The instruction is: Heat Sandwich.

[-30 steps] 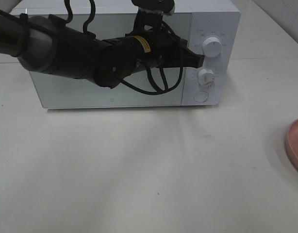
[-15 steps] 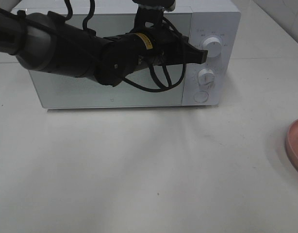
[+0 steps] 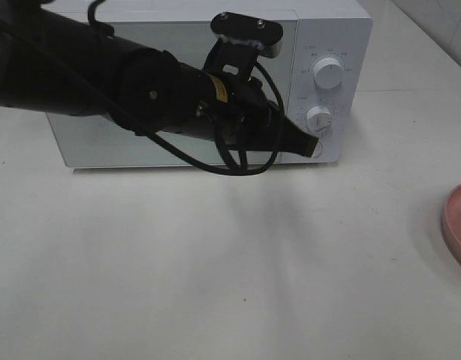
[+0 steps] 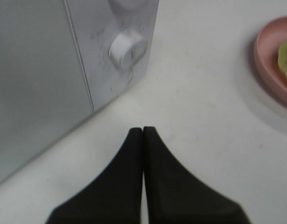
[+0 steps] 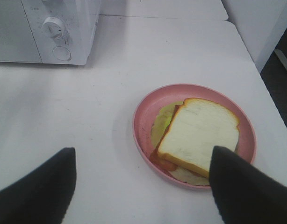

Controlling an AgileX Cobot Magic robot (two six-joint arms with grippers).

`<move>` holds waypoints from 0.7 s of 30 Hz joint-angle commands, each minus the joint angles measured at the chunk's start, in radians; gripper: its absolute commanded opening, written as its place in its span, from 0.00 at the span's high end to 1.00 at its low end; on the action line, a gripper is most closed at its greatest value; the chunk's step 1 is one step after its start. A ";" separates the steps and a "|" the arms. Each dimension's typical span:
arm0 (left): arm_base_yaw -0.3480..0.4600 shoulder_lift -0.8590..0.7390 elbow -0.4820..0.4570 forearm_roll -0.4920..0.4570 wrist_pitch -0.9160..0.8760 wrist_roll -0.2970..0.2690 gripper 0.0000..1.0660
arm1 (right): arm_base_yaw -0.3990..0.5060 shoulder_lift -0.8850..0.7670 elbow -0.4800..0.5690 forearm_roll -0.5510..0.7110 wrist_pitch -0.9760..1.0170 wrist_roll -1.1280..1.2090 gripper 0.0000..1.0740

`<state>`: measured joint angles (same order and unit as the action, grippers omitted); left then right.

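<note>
White microwave [image 3: 200, 82] sits at the back of a pale table [image 3: 230, 270] in the exterior view, door closed. Left arm [image 3: 103, 82] reaches across its front from the left; left gripper [image 3: 314, 145] tip sits low on the control panel, right by the round button under the lower knob [image 3: 318, 118]. Upper knob [image 3: 328, 73] is clear of it. Pink plate [image 3: 457, 225] edge shows at the right border, well apart from the microwave.

Left wrist view: left gripper [image 4: 142, 132] fingers pressed together, nothing between them, tips over the table just beside the microwave's [image 4: 64, 60] lower front corner. One whole knob [image 4: 128, 49] visible on the panel, and the lower part of a second at the top edge. Plate [image 4: 272, 60] off to the side, blurry.

Right wrist view: right gripper [image 5: 142, 161] fingers spread wide, holding nothing, above the table. Sandwich [image 5: 197, 135] lies flat on the plate [image 5: 146, 116], white bread on top, yellow-green filling poking out at the side. One finger [image 5: 241, 186] overlaps the plate's near edge in the picture; contact unclear. Microwave [image 5: 50, 28] stands well apart from the plate.
</note>
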<state>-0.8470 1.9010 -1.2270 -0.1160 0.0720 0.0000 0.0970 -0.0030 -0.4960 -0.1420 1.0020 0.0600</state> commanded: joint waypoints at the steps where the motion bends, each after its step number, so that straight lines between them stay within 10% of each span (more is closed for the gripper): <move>1: -0.001 -0.035 0.007 -0.003 0.111 -0.011 0.99 | -0.007 -0.029 0.003 -0.004 -0.007 0.002 0.30; 4: -0.001 -0.091 0.007 0.000 0.354 -0.011 0.63 | -0.007 -0.029 0.003 -0.004 -0.007 0.002 0.30; 5: -0.001 -0.114 0.007 0.000 0.431 -0.023 0.28 | -0.007 -0.029 0.003 -0.004 -0.007 0.002 0.30; 8: -0.001 -0.137 0.006 0.000 0.503 -0.034 0.04 | -0.007 -0.029 0.003 -0.004 -0.007 0.002 0.30; 21: 0.040 -0.236 0.006 0.204 0.846 -0.114 0.08 | -0.007 -0.029 0.003 -0.004 -0.007 0.003 0.30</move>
<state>-0.8270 1.6780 -1.2230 0.0550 0.8860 -0.0770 0.0970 -0.0030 -0.4960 -0.1420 1.0020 0.0600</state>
